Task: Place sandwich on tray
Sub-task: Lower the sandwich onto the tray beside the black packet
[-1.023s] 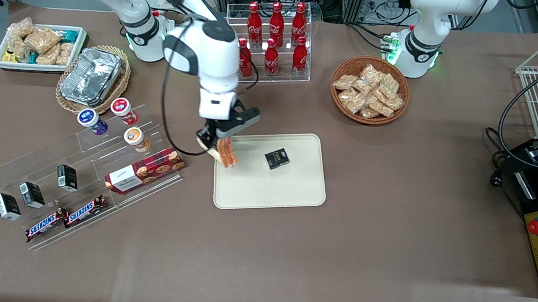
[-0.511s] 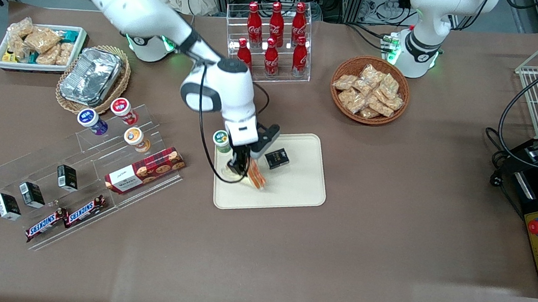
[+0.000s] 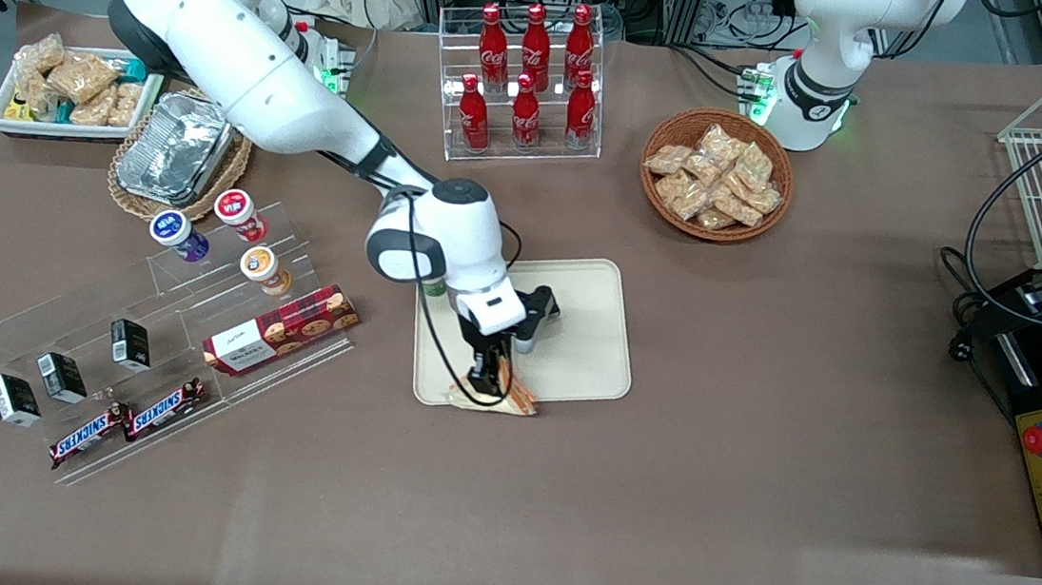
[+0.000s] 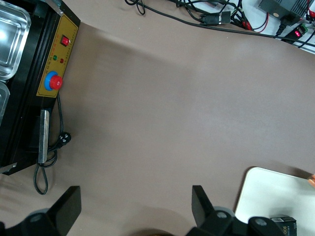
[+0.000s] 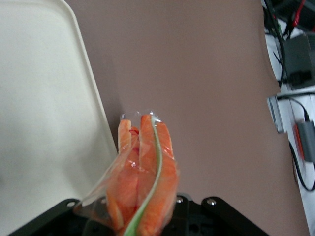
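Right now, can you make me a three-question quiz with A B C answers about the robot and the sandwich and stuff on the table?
1. Where is the sandwich?
A. In the wicker basket of snack packets
B. At the edge of the tray nearest the front camera, in the gripper
C. On the clear rack with the bottles

2. How many red cola bottles stand in the clear rack?
A. Six
B. Three
C. Ten

3. What is the gripper doing?
A. Open, far above the table
B. Shut on a chocolate bar
C. Shut on the sandwich

Answers:
1 B: the wrapped wedge sits at the tray's near rim, partly over it, under the gripper.
2 A: two rows of three bottles show.
3 C: the right wrist view shows the orange wedge coming straight out of the gripper.
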Robot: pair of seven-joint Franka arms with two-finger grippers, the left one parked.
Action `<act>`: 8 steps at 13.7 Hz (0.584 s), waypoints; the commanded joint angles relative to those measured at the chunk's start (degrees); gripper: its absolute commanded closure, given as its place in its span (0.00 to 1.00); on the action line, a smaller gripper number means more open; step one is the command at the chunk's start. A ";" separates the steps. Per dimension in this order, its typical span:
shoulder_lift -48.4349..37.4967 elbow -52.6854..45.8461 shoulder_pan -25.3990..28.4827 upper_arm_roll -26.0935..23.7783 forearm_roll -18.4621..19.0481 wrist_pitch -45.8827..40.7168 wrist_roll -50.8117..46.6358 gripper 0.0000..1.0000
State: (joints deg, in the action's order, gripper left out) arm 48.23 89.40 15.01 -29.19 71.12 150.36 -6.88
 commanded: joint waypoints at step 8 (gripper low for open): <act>2.39 -1.26 1.42 -0.26 2.35 3.98 7.85 1.00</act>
State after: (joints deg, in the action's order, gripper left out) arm 49.59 88.07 17.18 -29.07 71.23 152.55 0.51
